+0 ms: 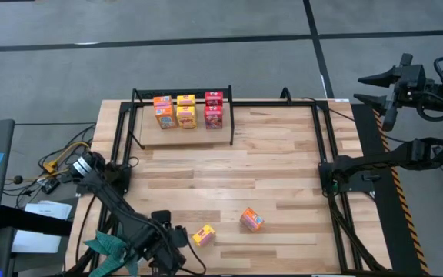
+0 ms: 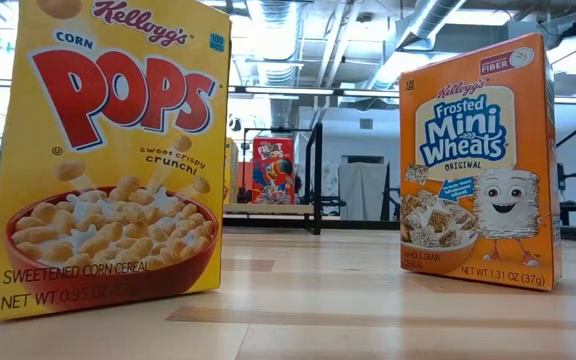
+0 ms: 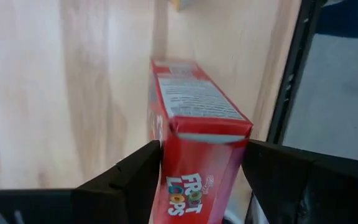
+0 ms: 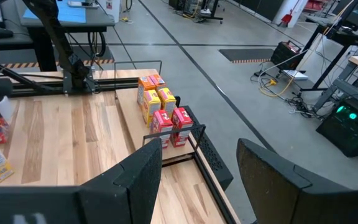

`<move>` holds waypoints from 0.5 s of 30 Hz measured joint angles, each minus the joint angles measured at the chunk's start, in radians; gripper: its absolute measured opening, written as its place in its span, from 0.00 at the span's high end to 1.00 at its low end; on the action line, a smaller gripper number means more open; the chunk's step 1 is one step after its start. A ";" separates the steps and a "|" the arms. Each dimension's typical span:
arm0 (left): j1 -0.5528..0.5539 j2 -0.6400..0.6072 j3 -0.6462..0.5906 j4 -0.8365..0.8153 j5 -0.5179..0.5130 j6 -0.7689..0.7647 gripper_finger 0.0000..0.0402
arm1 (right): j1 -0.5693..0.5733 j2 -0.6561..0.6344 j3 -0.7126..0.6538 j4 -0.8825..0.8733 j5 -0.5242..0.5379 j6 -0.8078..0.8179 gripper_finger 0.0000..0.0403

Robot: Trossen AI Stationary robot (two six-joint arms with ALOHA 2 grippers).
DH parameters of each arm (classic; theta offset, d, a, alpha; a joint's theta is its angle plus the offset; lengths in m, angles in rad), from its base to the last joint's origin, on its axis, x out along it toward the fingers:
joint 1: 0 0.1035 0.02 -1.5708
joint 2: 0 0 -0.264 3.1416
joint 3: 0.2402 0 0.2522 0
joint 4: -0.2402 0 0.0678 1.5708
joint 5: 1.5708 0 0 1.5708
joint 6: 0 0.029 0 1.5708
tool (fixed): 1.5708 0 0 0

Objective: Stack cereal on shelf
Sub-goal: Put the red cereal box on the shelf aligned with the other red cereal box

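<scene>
At the light wooden table's [image 1: 283,154] near left corner, the left hand [image 3: 201,180] grips a small red Froot Loops cereal box [image 3: 194,134], while the right hand [image 4: 194,180] hangs open off the table's far right.

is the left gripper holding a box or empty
Holding one: in the left wrist view a red Froot Loops box sits clamped between the left gripper fingers.

Right hand [image 4: 194,180] part open, cereal boxes [image 4: 162,109] on shelf [image 4: 194,146] (orange, yellow, red)
</scene>
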 joint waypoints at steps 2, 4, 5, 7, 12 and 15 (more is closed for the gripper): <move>0.007 0.000 0.025 -0.038 -0.002 0.019 0.48 | 0.000 0.000 0.000 0.000 0.000 0.000 0.42; 0.016 0.000 0.048 -0.079 -0.006 0.039 0.48 | 0.000 0.000 0.000 0.000 0.000 0.000 0.42; 0.020 0.000 0.059 -0.099 -0.012 0.047 0.48 | 0.000 0.000 0.000 0.000 0.000 0.000 0.42; 0.032 0.000 0.077 -0.120 -0.024 0.068 0.48 | 0.000 0.000 0.000 0.000 0.000 0.000 0.42; 0.066 0.000 0.087 -0.136 -0.030 0.122 0.48 | 0.000 0.000 0.000 0.000 0.000 0.000 0.42; 0.077 0.000 0.087 -0.137 -0.046 0.125 0.48 | 0.000 0.000 0.000 0.000 0.000 -0.001 0.42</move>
